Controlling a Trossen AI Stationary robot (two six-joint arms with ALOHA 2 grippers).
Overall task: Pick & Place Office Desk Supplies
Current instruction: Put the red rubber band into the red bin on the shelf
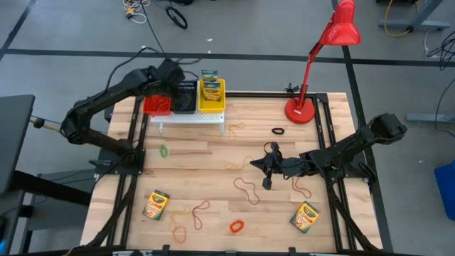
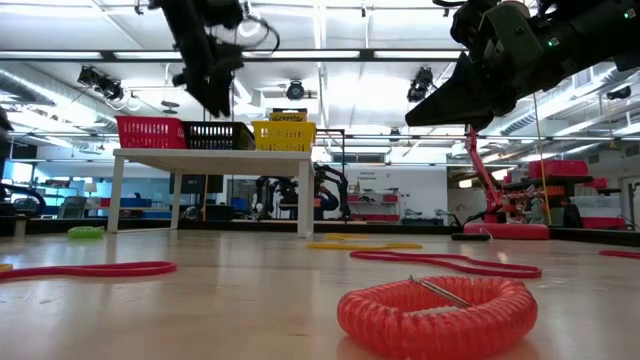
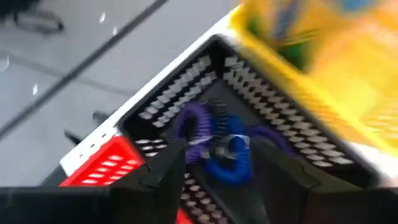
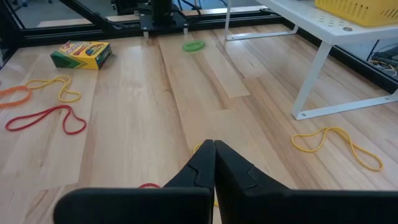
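The left pincer is hanging released over the black basket, dropping a blue loop; next, fetching another supply

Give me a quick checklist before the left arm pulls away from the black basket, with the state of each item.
1. Left gripper jaws apart over the black basket: ok.
2. Blue loop and purple loop lying inside the basket: ok.
3. Loops fully free of the jaws: cannot tell, the blue one sits right between them.
4. Right gripper shut, empty, over the table middle, away from the stand: ok.
5. Crayon box seated in the yellow basket: ok.
6. Supplies left on the table, such as the green loop: not ok, more to sort.
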